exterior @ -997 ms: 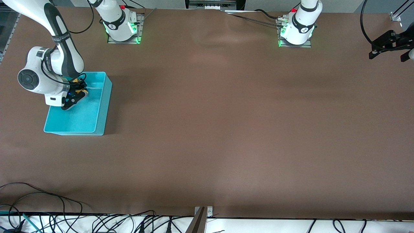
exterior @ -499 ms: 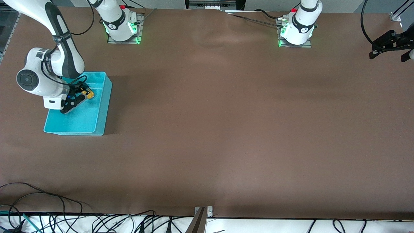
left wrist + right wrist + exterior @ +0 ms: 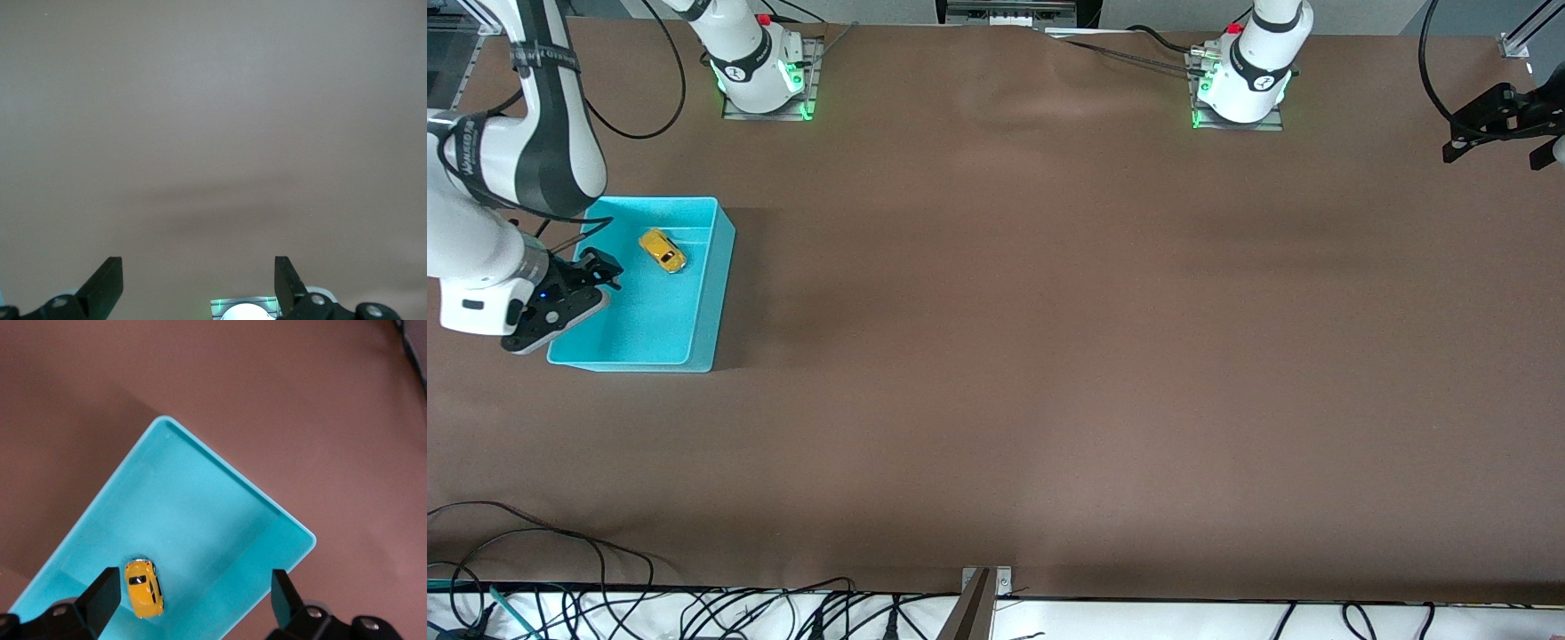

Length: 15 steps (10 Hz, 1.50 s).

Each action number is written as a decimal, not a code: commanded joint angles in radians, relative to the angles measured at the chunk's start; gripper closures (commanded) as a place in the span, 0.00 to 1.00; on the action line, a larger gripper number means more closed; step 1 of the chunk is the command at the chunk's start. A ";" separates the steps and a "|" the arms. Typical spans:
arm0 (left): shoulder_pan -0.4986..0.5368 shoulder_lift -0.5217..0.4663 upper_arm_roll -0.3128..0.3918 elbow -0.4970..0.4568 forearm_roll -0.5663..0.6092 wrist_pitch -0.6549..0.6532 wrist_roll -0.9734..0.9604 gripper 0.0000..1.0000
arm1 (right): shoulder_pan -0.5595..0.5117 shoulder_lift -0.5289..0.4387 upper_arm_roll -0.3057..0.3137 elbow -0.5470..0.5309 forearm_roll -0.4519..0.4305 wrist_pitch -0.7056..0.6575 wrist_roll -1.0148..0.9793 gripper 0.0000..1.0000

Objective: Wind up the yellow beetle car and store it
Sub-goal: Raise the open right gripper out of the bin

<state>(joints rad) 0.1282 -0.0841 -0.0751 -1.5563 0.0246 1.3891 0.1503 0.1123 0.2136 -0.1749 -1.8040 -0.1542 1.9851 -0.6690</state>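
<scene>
Yellow beetle car (image 3: 663, 251) is lying in the turquoise bin (image 3: 704, 293) at my right arm's end of the table, so storing looks done, and I am holding my right gripper (image 3: 576, 283) wide and empty over the bin's edge while my left gripper (image 3: 199, 283) is waiting, spread wide.

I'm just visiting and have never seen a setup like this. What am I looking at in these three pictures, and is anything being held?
Two robot arms stand at a brown table. The wide picture comes from a high camera facing them; the other two come from cameras on each arm's wrist. A turquoise bin sits at the right arm's end, with a tiny yellow car lying inside it. The right gripper hangs open over the bin's edge; its wrist camera looks down on the car. The left gripper waits open over bare table. Nothing is held.
</scene>
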 commanded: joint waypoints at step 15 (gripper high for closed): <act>0.008 0.015 -0.003 0.036 -0.005 -0.025 0.005 0.00 | 0.066 -0.172 0.104 0.090 0.143 -0.313 0.755 0.00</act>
<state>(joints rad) 0.1288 -0.0839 -0.0745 -1.5563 0.0246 1.3890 0.1503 0.1780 0.1212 -0.0720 -1.6209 0.0006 1.6309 0.0722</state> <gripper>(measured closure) 0.000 0.000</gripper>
